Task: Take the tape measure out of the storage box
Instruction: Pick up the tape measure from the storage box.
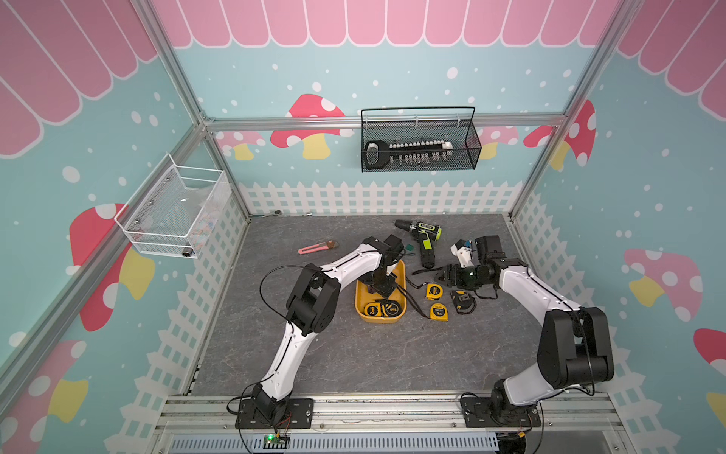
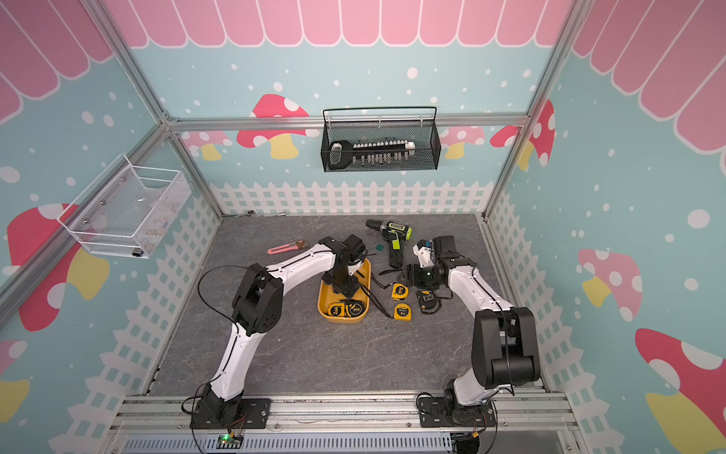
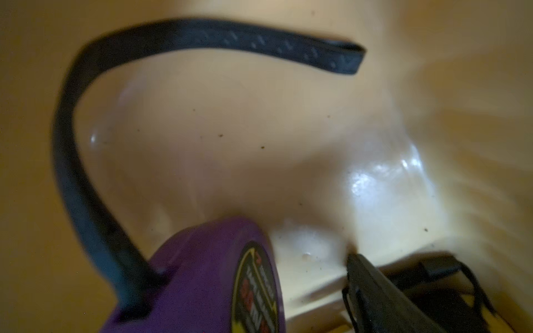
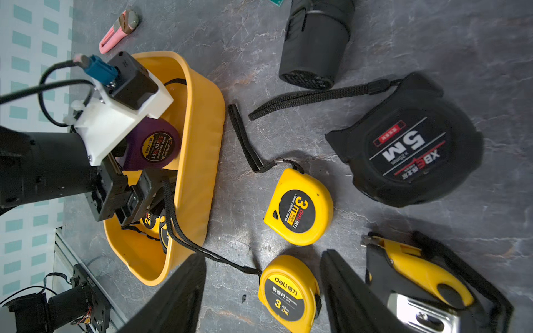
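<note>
Firstly, storage box (image 1: 379, 319) (image 4: 199, 161): a yellow-orange tub on the grey table (image 1: 353, 361). Its long axis runs near to far, with the far end leaning slightly right in both top views.

Purple tape measure (image 4: 155, 144) (image 3: 202, 276): inside the tub, about mid-length, standing on edge. Its broad faces lie along the tub's length, and the round label is turned toward the right arm's side. The black wrist strap (image 3: 86, 138) rises from the case and arcs over the tub floor. From above, the case is almost wholly hidden under the left gripper.

Left gripper (image 1: 383, 289) (image 4: 142, 196): reaches down into the tub. One finger (image 3: 372, 291) shows in the left wrist view, apart from the label face with bare floor between. The opposite finger is hidden. Nothing is clamped.

Right gripper (image 1: 442, 275) (image 4: 264, 256): above the table to the right of the tub, fingers partly open, holding nothing.

Near end of the tub: 2m tape measure (image 1: 371, 309) and black-faced tape measure (image 1: 391, 307), side by side.

In the way: the loose strap (image 4: 173, 222) of the nearer yellow tape measure (image 1: 439, 311) (image 4: 288, 294), draped over the tub's right rim and lying inside beside the left gripper's fingers.

Table, right of the tub: second yellow tape measure (image 1: 434, 291), black 5M tape measure (image 4: 412, 147), black-and-yellow tape measure (image 1: 462, 302).

Table, farther back: drill (image 1: 422, 239), pink utility knife (image 1: 316, 247).
</note>
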